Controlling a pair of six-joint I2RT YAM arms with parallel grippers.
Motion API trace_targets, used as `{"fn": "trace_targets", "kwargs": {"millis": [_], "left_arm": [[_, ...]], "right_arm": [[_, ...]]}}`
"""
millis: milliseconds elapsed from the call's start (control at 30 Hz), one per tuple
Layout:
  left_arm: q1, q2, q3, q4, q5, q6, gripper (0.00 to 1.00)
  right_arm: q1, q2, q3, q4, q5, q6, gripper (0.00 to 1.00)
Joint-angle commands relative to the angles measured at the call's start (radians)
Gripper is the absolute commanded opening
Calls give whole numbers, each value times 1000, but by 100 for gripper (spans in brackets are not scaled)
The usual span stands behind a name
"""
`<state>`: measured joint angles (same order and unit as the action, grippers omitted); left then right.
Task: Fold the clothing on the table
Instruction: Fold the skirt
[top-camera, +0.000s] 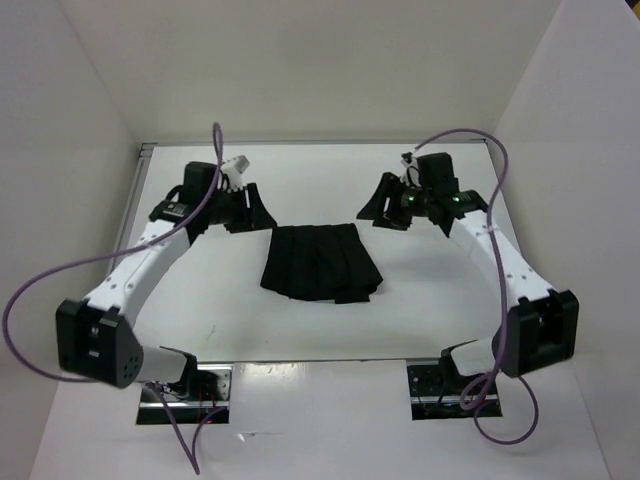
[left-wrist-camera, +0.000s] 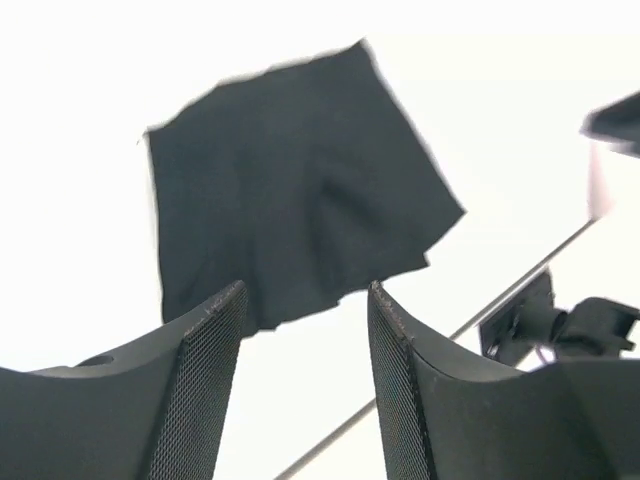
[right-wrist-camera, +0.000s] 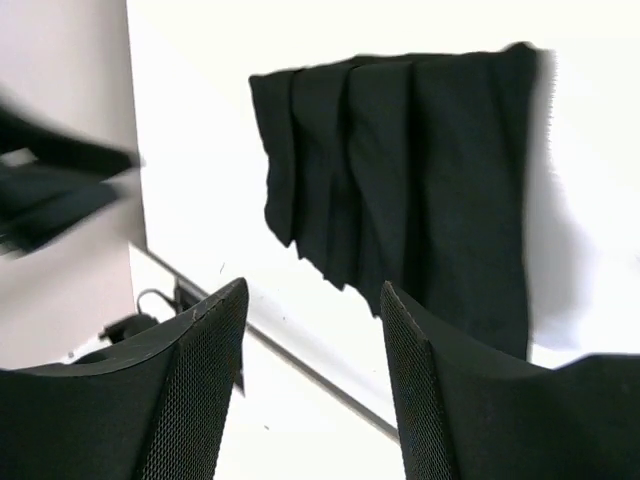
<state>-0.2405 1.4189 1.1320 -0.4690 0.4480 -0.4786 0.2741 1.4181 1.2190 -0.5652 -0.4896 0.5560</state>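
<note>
My left gripper (left-wrist-camera: 305, 300) and right gripper (right-wrist-camera: 313, 295) hang released, empty, upper left and upper right of the clothing (top-camera: 320, 262) lying mid-table (top-camera: 200, 300).

clothing (right-wrist-camera: 400, 170) edge blurred, right tool (right-wrist-camera: 312, 290) btm cropped

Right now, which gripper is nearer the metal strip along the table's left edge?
Left. The left gripper hangs right of the metal strip; the right gripper is beyond the clothing, farther right.
</note>
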Motion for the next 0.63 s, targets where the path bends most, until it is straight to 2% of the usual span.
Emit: {"fn": "trace_targets", "kwargs": {"millis": [0, 100, 133, 200, 267, 367, 567, 600], "left_arm": [[3, -128, -6, -13, -19, 25, 59], [3, -233, -131, 57, -9, -58, 61], [3, -270, -231, 88, 0, -93, 61], [12, -389, -320, 156, 0, -204, 61], [21, -451, -333, 135, -63, -221, 61], [21, -451, -327, 135, -54, -230, 62], [21, -462, -345, 135, -25, -241, 60], [21, -462, -345, 135, -25, -241, 68]], "right_arm": [[-73, -116, -84, -16, 68, -1, 62], [-116, -205, -162, -7, 78, 9, 62], [-125, -250, -194, -7, 79, 18, 63], [-150, -294, -219, -31, 104, 18, 65], [-165, -350, -249, -51, 129, 18, 66], [-193, -386, -288, -84, 174, 27, 67], [-234, -419, -322, -72, 164, 47, 72], [-234, -429, -331, -71, 164, 57, 72]]}}
